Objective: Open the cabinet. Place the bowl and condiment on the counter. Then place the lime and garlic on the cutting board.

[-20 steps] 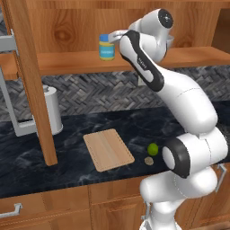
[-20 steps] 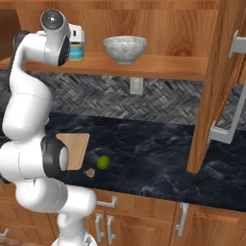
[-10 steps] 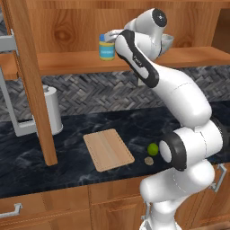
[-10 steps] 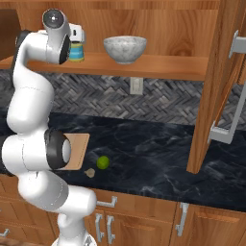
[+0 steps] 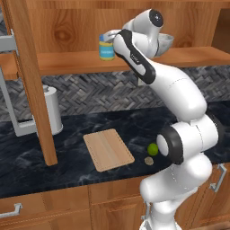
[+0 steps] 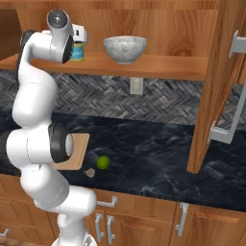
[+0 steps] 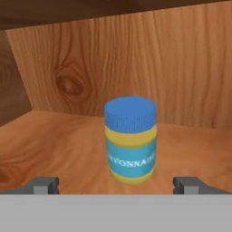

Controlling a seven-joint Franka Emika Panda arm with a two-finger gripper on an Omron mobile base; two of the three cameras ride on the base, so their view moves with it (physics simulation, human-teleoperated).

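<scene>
between the spread gripper (image 7: 116, 185) fingertips, hand view reads the condiment (image 7: 131, 139) label.

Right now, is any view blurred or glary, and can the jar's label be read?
Hand view: soft but glare-free, the condiment label reads only partly, a faint shadow at its base. Left base view: sharp, the arm hides much of the bowl. Right base view: even lighting, no glare.

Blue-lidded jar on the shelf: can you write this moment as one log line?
pincer: open, facing jar | blue-lidded yellow jar: upright on wooden shelf, ungripped
</scene>
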